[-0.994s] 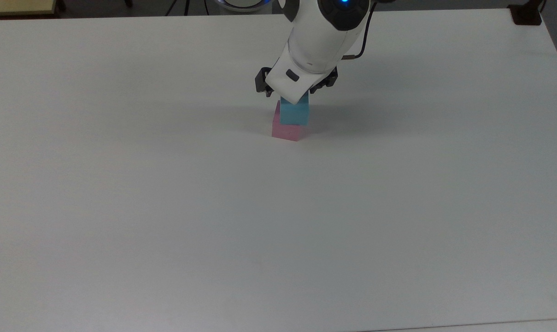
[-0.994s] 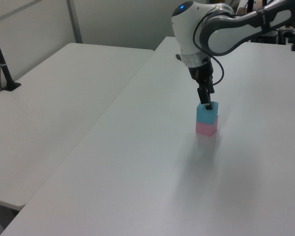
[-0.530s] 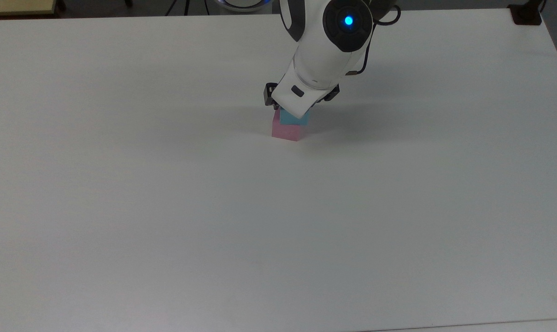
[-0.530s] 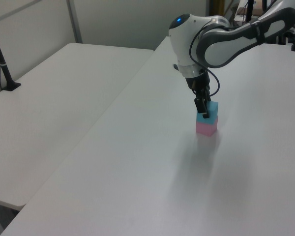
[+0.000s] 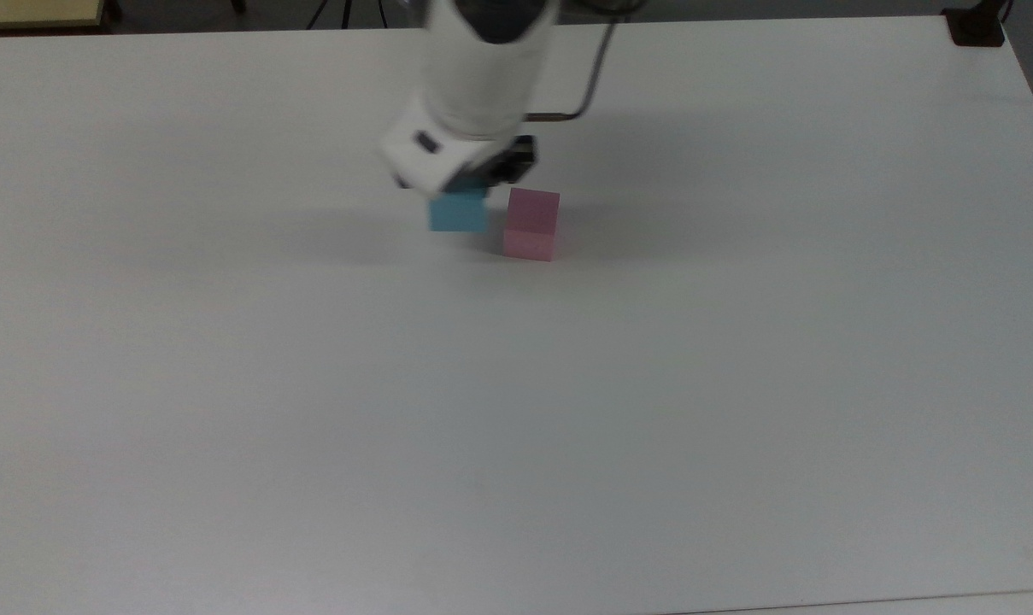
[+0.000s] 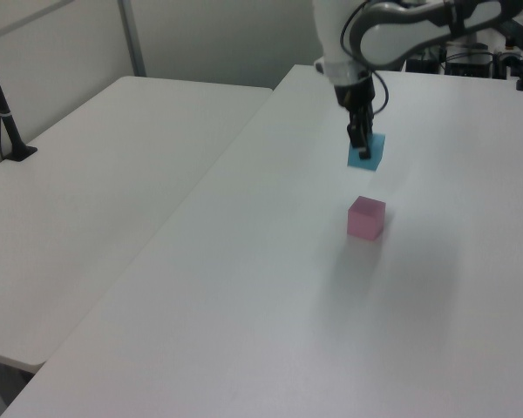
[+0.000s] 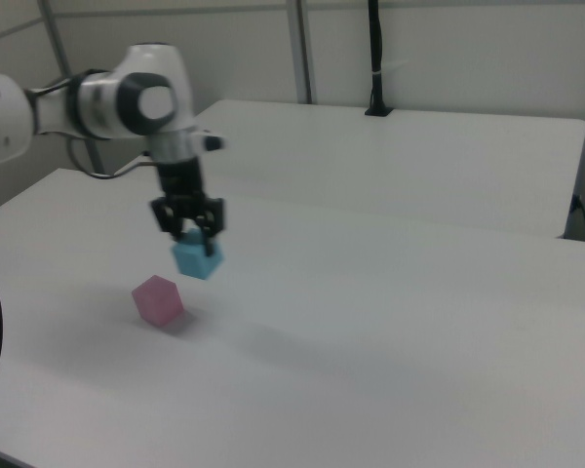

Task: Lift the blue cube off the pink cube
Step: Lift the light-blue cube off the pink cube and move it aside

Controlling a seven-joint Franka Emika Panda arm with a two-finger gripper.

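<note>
The pink cube [image 5: 531,224] [image 6: 366,218] [image 7: 158,299] stands alone on the white table [image 5: 516,410]. The blue cube [image 5: 458,211] [image 6: 367,152] [image 7: 197,258] hangs in the air, clear of the pink cube, with my gripper [image 5: 460,184] [image 6: 361,150] [image 7: 191,236] shut on it from above. In the top view the blue cube is just left of the pink one. In the left view it hangs beyond and above the pink cube. In the right view it floats up and to the right of the pink cube.
A second white table [image 6: 105,174] [image 7: 400,156] adjoins this one. A black post [image 7: 375,58] [image 6: 4,113] is clamped at its edge. A dark clamp [image 5: 977,26] sits at the top view's far right corner.
The gripper has closed on the blue cube, lifted it off the pink cube and carried it toward the top view's left. The pink cube has stayed in place.
</note>
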